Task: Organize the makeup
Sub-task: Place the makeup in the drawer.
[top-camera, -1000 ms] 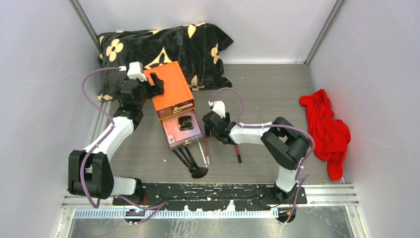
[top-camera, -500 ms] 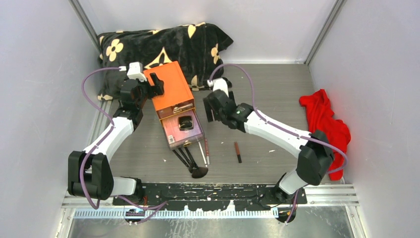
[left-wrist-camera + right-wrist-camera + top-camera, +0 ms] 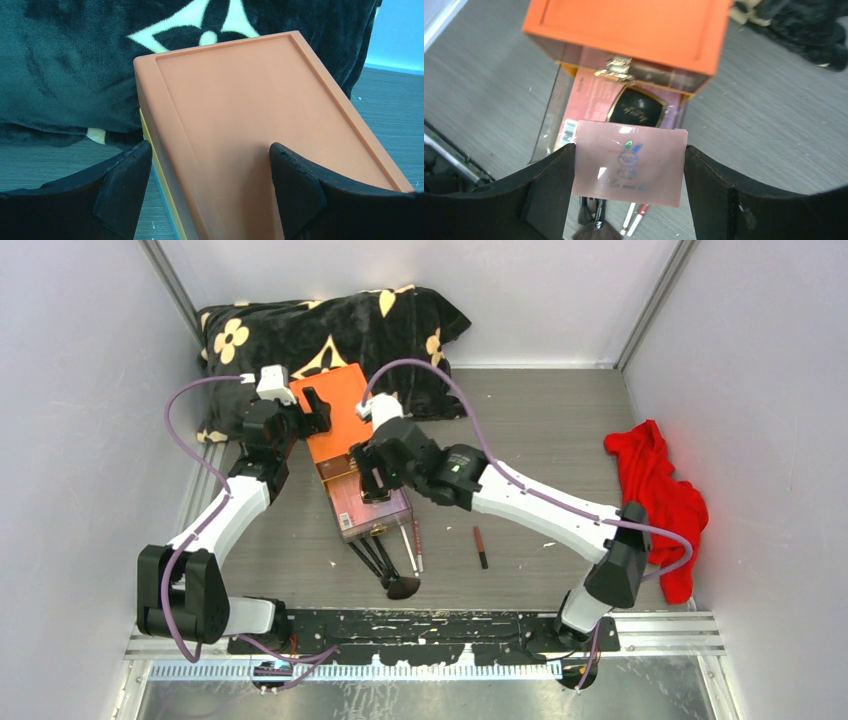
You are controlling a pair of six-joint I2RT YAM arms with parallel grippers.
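My right gripper (image 3: 629,149) is shut on the flat shiny pink palette (image 3: 629,172), pinched by its two short edges. It hangs over the pulled-out clear drawer (image 3: 385,515) of the orange box (image 3: 345,425). A pink packet with a black compact (image 3: 636,107) lies in that drawer. Black-handled brushes (image 3: 380,560), one with a fluffy brown head (image 3: 403,587), and two slim pencils (image 3: 415,545) lie just in front of the drawer. A dark pencil (image 3: 480,547) lies to their right. My left gripper (image 3: 210,150) is open astride the box's back left edge, one finger above the lid.
A black blanket with cream flowers (image 3: 330,330) is bunched behind the box against the back wall. A red cloth (image 3: 660,500) lies at the right wall. Grey walls enclose the table on three sides.
My right arm has stretched out and swung left, from the table beside the dark pencil to above the open drawer. The left arm has not moved.
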